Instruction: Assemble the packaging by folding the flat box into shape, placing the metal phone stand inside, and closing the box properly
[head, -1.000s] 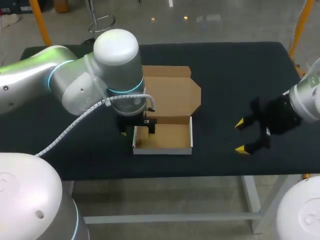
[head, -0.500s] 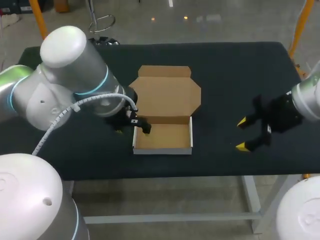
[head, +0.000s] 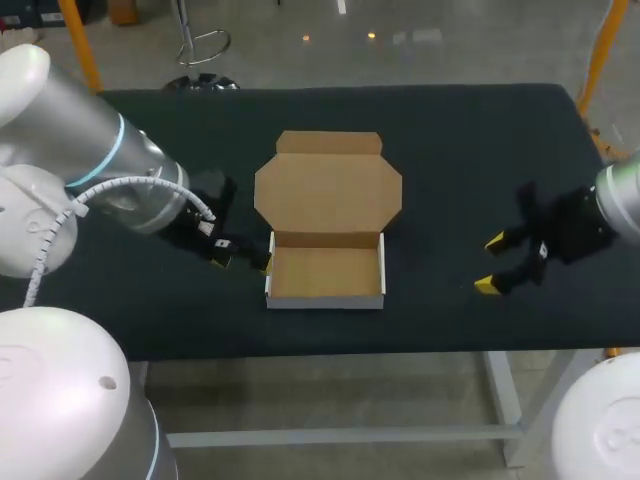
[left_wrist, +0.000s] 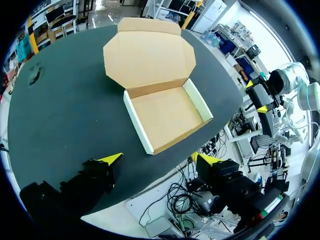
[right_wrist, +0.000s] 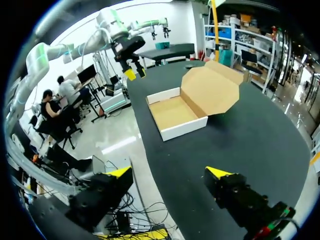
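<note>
Brown cardboard box with white outer walls (head: 327, 272) is sitting folded up as an open tray in the middle of the black table (head: 450, 140), close to the front edge, with its wide lid flap (head: 328, 185) tilted back toward the far edge. The left gripper (head: 243, 263) is hovering well above the table just beside the tray's left wall, its yellow-tipped fingers standing wide apart and holding nothing. The right gripper (head: 490, 264) is hanging well apart from the box toward the table's right edge, likewise spread open and carrying nothing.
</note>
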